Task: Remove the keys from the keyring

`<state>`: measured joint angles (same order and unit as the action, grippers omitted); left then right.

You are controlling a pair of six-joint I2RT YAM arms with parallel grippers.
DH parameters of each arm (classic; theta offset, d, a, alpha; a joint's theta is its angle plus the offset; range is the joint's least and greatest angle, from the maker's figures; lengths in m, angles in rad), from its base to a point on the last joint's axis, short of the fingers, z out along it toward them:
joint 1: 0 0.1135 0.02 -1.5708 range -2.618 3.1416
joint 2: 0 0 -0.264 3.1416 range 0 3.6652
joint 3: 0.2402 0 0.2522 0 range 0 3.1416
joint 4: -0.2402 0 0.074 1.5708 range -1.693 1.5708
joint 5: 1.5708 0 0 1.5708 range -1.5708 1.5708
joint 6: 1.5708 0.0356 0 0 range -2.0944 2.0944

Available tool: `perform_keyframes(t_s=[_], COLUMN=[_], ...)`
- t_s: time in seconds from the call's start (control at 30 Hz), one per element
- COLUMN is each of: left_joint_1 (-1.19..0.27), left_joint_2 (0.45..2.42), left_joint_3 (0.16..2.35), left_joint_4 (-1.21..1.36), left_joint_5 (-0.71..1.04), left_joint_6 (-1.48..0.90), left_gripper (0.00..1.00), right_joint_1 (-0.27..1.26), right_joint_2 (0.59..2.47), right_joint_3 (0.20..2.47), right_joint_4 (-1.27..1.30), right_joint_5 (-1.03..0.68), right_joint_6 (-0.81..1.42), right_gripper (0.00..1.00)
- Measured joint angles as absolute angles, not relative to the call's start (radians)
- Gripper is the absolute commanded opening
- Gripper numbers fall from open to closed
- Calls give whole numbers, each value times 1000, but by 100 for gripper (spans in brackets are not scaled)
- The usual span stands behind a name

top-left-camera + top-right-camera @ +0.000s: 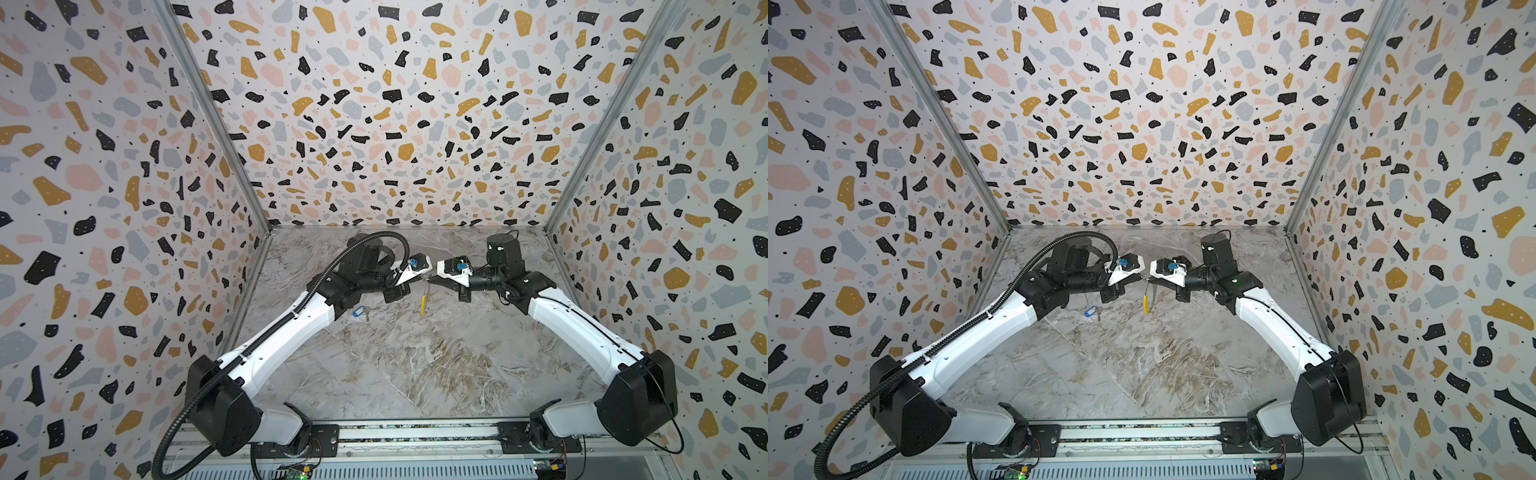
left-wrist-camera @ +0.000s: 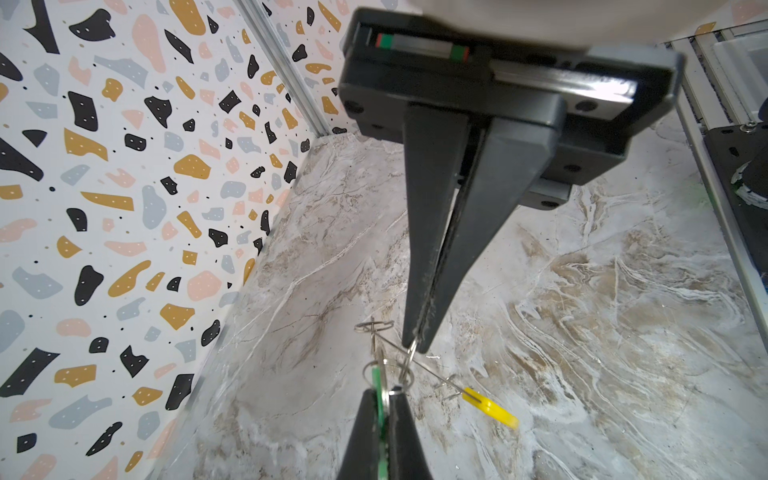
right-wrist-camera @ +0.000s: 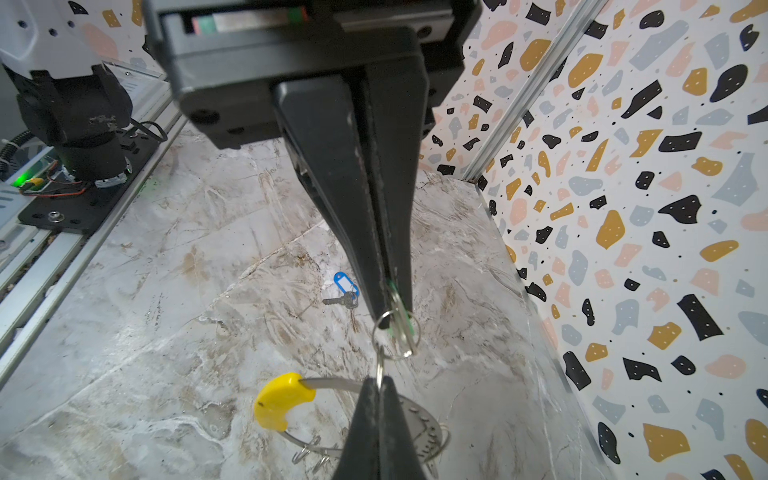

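— Left of the large thin silver-grey wire keyring (image 3: 282, 401) with its yellow sleeve, down on the grey marbled tabletop (image 1: 374, 374): small silvery key with blue plastic tag (image 3: 345, 291), lying loose and well apart. Off already?
— Looks so. Next, just above the keyring: black tapered right gripper, clenched on a small wire loop (image 2: 409, 355) and carrying the keyring beneath.
— And to the left?
— Black tapered left gripper, nearly tip to tip with the right, pinched shut on the small green-tagged key (image 2: 379, 384).
— Coming move?
— Probably a pull leftward, away from the keyring, along the line joining both tips. Held by the left arm, anchored by the right.
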<state>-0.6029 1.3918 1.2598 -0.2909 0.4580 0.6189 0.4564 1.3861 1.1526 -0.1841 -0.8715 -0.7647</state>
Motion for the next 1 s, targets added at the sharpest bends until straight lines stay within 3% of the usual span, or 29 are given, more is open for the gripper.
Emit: perform_keyframes(t_s=[1.0], left_joint_1=[-583], left_joint_2=[1467], left_joint_3=[1362], left_joint_4=[-375], left_joint_5=[562], left_joint_6=[606], left_gripper=[0], right_joint_1=[452], right_joint_2=[1398], right_joint_3=[1185], right_joint_4=[-225], right_joint_5=[-878], right_joint_6=[-799], right_gripper=[0])
